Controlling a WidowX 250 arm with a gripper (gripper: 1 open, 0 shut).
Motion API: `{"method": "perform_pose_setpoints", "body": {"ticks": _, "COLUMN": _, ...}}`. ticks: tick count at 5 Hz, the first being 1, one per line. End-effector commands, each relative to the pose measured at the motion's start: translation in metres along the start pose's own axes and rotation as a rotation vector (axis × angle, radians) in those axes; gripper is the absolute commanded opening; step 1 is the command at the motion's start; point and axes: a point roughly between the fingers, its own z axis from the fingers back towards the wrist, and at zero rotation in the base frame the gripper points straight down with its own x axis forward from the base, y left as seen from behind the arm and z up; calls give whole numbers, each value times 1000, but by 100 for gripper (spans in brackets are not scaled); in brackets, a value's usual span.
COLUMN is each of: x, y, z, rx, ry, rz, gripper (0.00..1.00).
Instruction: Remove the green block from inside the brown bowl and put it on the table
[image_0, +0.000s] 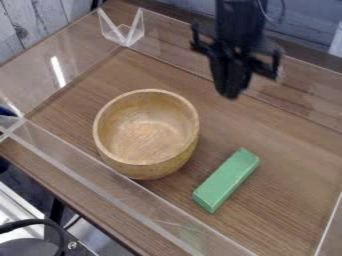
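Note:
The green block (226, 181) lies flat on the table (287, 140), to the right of and slightly in front of the brown bowl (146, 131). The bowl is empty, its wooden inside in plain view. My gripper (235, 88) hangs in the air above the table behind the block, well clear of both block and bowl. Its black fingers are pressed together with nothing between them.
Clear acrylic walls (94, 215) edge the tabletop on all sides. A small clear acrylic stand (122, 28) sits at the far left corner. A dark cable (34, 235) shows below the front left edge.

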Motion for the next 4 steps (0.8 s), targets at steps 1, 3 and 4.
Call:
{"method": "perform_pose_setpoints", "body": {"ticks": 1, "x": -3, "y": -14, "z": -8, "rx": 4, "ry": -21, "rz": -22, "gripper": 0}}
{"method": "perform_pose_setpoints", "body": {"ticks": 3, "x": -9, "y": -14, "z": -35, "rx": 4, "ry": 2, "rz": -41, "gripper": 100}}
{"method": "perform_pose_setpoints", "body": {"ticks": 4, "x": -9, "y": -14, "z": -37, "rx": 8, "ry": 3, "rz": -41, "gripper": 100}}
